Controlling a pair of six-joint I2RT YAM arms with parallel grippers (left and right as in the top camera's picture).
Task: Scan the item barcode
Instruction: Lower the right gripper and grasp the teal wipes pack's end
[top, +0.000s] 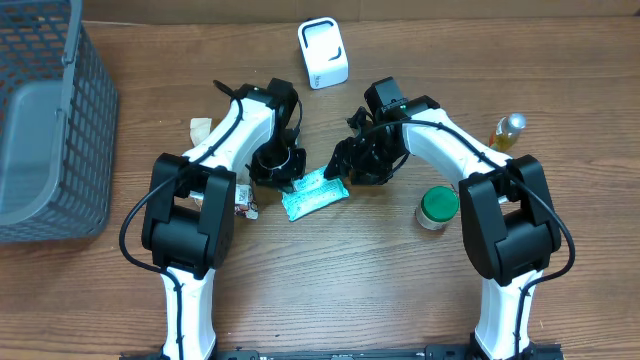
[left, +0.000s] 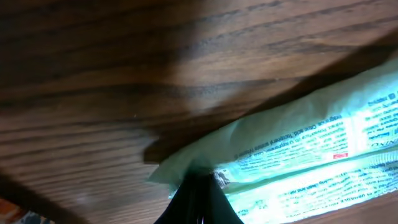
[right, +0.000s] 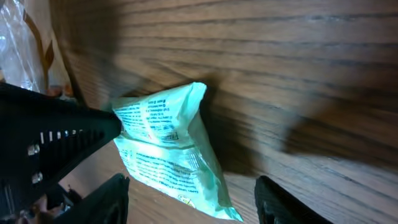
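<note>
Centrally: green packet on table; left fingers clamped on its end; right fingers apart, straddling its other end

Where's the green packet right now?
Overhead: the green packet sits mid-table, one end pinched by the left gripper, the right gripper open at its other end.

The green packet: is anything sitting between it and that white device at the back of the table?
Nothing visible does. The green packet lies mid-table, its corner pinched by the left hand, the right hand at its other end. The tabletop from there to the white device is bare, with an arm on either side.
</note>
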